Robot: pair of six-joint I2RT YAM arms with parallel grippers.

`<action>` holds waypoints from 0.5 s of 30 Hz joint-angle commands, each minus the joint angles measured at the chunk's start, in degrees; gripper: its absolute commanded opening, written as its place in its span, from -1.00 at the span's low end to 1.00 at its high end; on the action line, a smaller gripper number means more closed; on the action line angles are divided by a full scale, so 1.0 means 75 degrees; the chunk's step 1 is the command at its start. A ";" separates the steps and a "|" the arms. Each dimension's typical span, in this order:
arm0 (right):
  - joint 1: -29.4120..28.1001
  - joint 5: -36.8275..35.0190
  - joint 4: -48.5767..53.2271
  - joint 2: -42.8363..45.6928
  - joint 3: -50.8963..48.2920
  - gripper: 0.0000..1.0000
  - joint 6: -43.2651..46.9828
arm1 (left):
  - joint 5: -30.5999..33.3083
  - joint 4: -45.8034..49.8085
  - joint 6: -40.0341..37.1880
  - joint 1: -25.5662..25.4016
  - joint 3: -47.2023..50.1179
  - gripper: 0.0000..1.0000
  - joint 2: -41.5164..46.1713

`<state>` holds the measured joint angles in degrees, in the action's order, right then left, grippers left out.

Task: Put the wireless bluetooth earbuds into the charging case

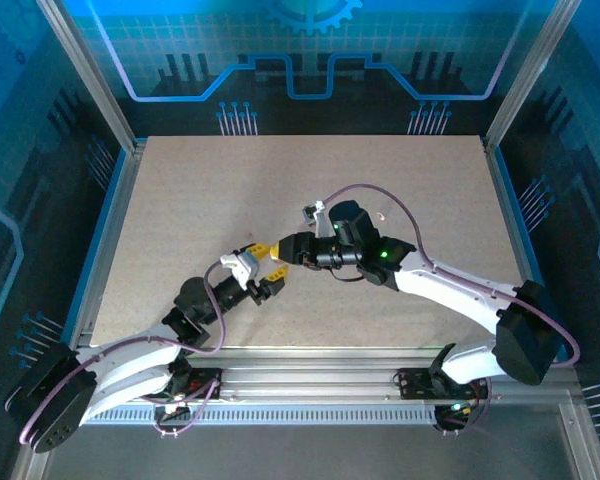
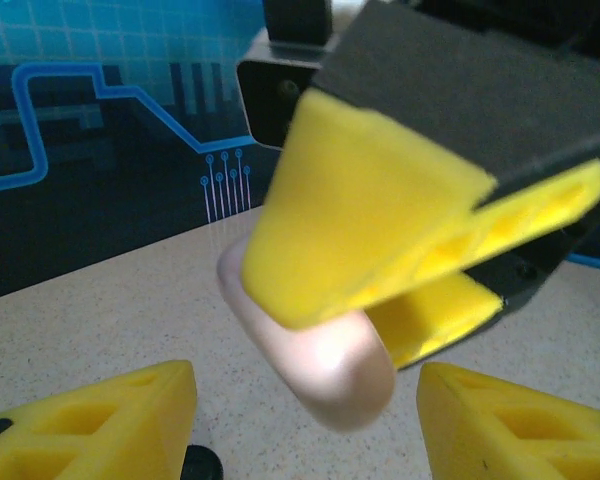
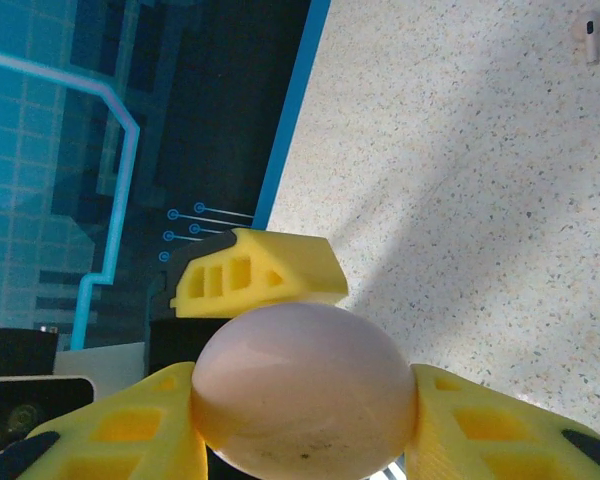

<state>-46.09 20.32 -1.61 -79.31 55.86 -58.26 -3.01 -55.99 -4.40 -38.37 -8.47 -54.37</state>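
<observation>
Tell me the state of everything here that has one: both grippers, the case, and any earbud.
pale pink rounded charging case: clamped, lid apparently closed.
right gripper: shut on the case.
left gripper: open, gripping nothing.
small white earbud: lying loose on the speckled table.

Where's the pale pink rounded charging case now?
Right wrist view: pale pink rounded case clamped in the right gripper, mid-table, facing the left gripper.
</observation>
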 commanded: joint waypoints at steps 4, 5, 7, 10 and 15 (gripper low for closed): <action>-0.0147 -0.0323 -0.0184 0.0039 -0.0043 -0.12 -0.0025 | 0.0295 -0.0762 0.0733 -0.0064 -0.0223 0.19 -0.0292; -0.0166 -0.0347 -0.0184 0.0034 -0.0045 -0.12 -0.0041 | 0.0317 -0.0840 0.0788 -0.0064 -0.0230 0.19 -0.0315; -0.0177 -0.0348 -0.0184 0.0051 -0.0047 -0.11 -0.0037 | 0.0374 -0.0868 0.0885 -0.0064 -0.0259 0.18 -0.0311; -0.0191 -0.0340 -0.0156 0.0062 -0.0002 -0.11 -0.0021 | 0.0362 -0.0859 0.0971 -0.0064 -0.0303 0.12 -0.0264; -0.0227 -0.0307 -0.0149 -0.0007 0.0082 -0.11 -0.0002 | 0.0386 -0.0809 0.1018 -0.0064 -0.0347 0.08 -0.0155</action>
<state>-46.85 18.39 -1.63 -79.31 55.86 -58.30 -1.02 -59.48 1.67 -38.41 -9.30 -56.55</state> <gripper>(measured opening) 0.446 0.541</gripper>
